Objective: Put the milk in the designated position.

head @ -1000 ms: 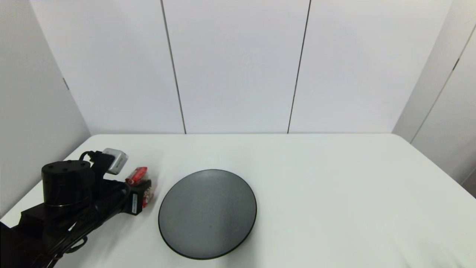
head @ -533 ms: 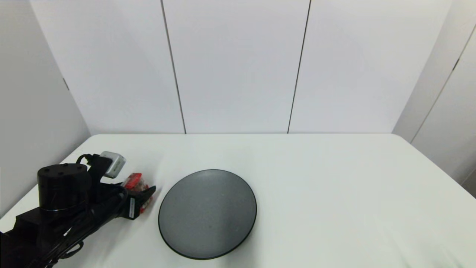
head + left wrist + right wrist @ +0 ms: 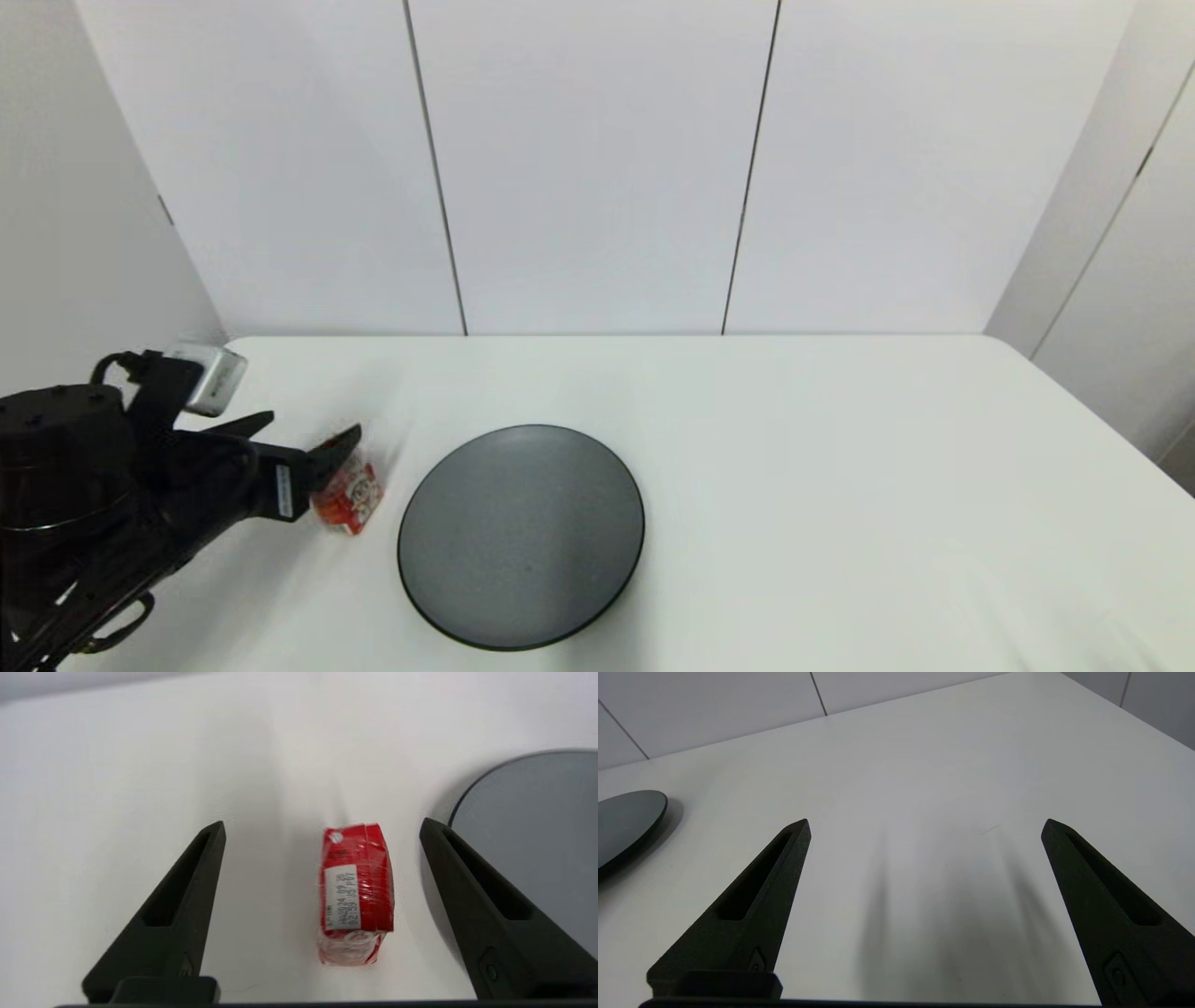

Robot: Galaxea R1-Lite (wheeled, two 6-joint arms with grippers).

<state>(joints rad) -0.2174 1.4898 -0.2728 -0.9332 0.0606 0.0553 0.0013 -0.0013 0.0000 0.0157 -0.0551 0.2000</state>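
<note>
A: Two fingers of the left gripper (image 3: 322,828) are spread wide, nothing held between them; the milk (image 3: 356,893) is seen standing free on the white table (image 3: 840,467), touched by neither finger.

B: And where is the carton placed?

A: On bare tabletop just beside the dark plate (image 3: 520,534), on the robot's left of it, not on the plate; in the head view the milk (image 3: 347,487) is partly covered by one black fingertip, but the wrist view shows clear gaps on both sides.

B: So the step in hand is judged to be the retreat?

A: It is judged so — the carton appears set down and released; what remains is to be done cleanly. The fingers should be kept fully apart and drawn straight back along their own line, or lifted first; no sideways sweep should be allowed, since a small light carton is easily tipped by a brush from either finger, and the plate's rim lies close to one finger.

B: And the arm's pose?

A: The left arm is reached in from the table's left edge, wrist roughly level, the left gripper (image 3: 308,437) pointed toward the plate — fingers well above the tabletop. The right gripper (image 3: 924,826) is held idle over bare table well away, fingers likewise parted and empty.
</note>
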